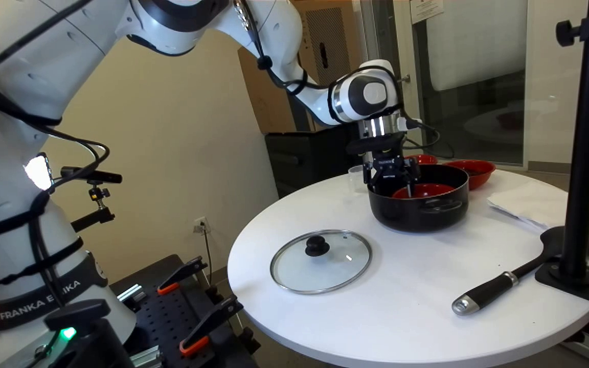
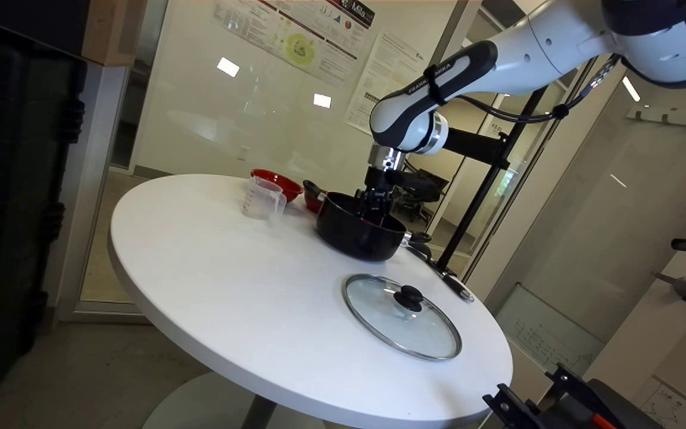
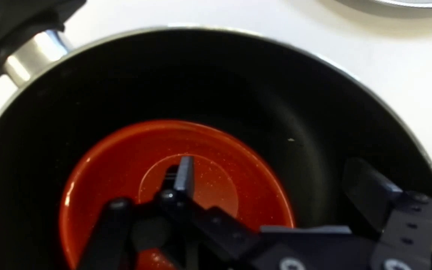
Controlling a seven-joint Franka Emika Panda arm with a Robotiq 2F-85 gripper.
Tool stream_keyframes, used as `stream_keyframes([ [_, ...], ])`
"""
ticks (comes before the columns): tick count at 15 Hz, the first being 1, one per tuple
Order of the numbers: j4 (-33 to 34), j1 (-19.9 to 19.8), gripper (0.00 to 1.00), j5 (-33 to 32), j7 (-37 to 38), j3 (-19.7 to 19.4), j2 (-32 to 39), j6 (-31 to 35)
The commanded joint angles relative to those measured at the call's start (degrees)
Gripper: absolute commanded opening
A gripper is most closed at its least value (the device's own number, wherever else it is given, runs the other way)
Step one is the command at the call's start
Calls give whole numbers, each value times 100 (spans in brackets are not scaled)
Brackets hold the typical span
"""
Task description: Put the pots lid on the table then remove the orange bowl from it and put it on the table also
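A white robot arm (image 1: 274, 41) reaches across a large round white table (image 1: 402, 312), and its gripper (image 3: 278, 183) points down into a wide, low black pot (image 1: 417, 214). Inside the pot sits a shallow orange bowl (image 3: 212, 180), clearly narrower than the pot, with dark pot surface showing around it. The gripper's fingers (image 3: 186, 176) are spread well apart: one is over the inside of the bowl, the other outside it, between the bowl's rim and the pot's wall. Whether either finger touches the bowl cannot be told.

The glass lid (image 1: 325, 273) lies flat on the table, black knob (image 1: 317, 246) upward, near the pot but apart from it (a sliver of its metal edge also shows in the top right corner of the wrist view).

In an exterior view, a red bowl (image 1: 477, 173) and a partly hidden red dish (image 1: 425, 159) are on the far side of the pot. A clear measuring cup (image 2: 261, 201) stands upright, near the pot, in front of a red bowl. A black-handled kitchen utensil (image 1: 494, 291) lies on the table, its head partly behind a black stand (image 1: 581, 153) at the table's edge. Just beyond the utensil is a folded white cloth or paper (image 1: 535, 199); which of the two is unclear.
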Motion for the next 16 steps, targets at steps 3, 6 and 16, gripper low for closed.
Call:
stream_keyframes([
  [3,257,-52,74,-45,-217,-2,243,59],
  [6,304,-73,50,-28,-227,1,283,48],
  [16,517,-47,2,6,-121,-9,313,-45],
])
